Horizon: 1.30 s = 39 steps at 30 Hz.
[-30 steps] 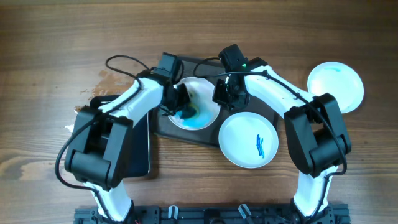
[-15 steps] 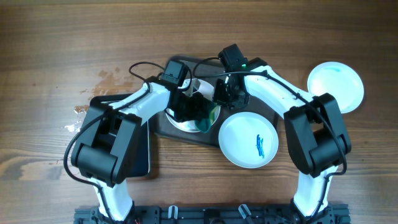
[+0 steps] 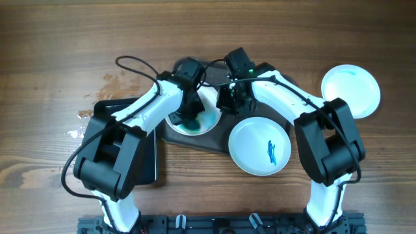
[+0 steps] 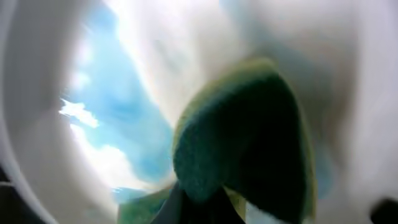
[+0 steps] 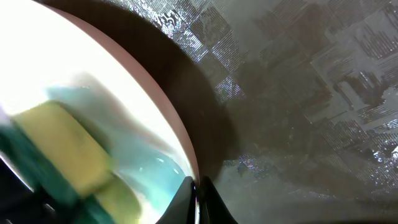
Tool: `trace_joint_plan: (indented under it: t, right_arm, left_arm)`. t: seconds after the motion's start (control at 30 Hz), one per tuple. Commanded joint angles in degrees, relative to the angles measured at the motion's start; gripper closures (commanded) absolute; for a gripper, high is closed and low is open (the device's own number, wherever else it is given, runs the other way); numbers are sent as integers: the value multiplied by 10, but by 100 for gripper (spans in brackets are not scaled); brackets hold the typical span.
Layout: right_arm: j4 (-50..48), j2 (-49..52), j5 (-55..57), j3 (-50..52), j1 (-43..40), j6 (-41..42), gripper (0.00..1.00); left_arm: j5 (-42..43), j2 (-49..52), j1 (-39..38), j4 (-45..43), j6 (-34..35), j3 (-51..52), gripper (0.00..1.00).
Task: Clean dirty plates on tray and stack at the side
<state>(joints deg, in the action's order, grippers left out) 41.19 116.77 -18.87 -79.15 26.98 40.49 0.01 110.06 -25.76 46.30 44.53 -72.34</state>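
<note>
Right now your left hand [image 3: 188, 116] is pinched shut on a folded green-and-yellow foam sponge [image 4: 249, 143]. It holds the sponge against a round white plate smeared with blue [image 3: 208, 112], which sits on the large dark grey-brown textured tray [image 3: 190, 138]. Your right hand [image 5: 196, 194] is pressed together on that plate's right rim. A second round white plate [image 3: 250, 153], marked with a blue scribble [image 3: 272, 151], overlaps the tray's front right corner. A third white plate [image 3: 351, 91], unmarked, lies well apart to the right on the wooden table [image 3: 52, 52].
</note>
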Motion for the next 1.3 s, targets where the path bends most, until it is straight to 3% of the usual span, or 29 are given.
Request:
trace_joint_plan:
  t: [0.0, 0.27, 0.4, 0.6, 0.7, 1.03, 1.23, 1.27]
  right_arm:
    - [4, 0, 38, 2, -7, 2, 95]
    - [5, 0, 38, 2, -7, 0, 96]
    - [-10, 0, 43, 2, -8, -42, 96]
    - [-103, -1, 81, 1, -8, -126, 96]
    - [-150, -24, 90, -4, -8, -226, 96]
    - [-118, -197, 267, -5, -8, -471, 96]
    - [-76, -213, 233, -5, -8, -458, 96]
    - [-70, -213, 219, -5, -8, -431, 86]
  left_arm:
    - [-100, 11, 9, 8, 7, -41, 96]
    - [-79, 10, 8, -9, -21, -118, 96]
    - [-72, -18, 9, 78, -17, -172, 96]
    - [-101, -82, 62, 237, 44, -180, 96]
    - [-101, -83, 102, 313, 43, -180, 96]
    - [-99, -83, 157, 326, 8, -180, 96]
    - [-99, -83, 166, 313, 6, -180, 96]
    - [-99, -82, 166, 313, 0, -180, 96]
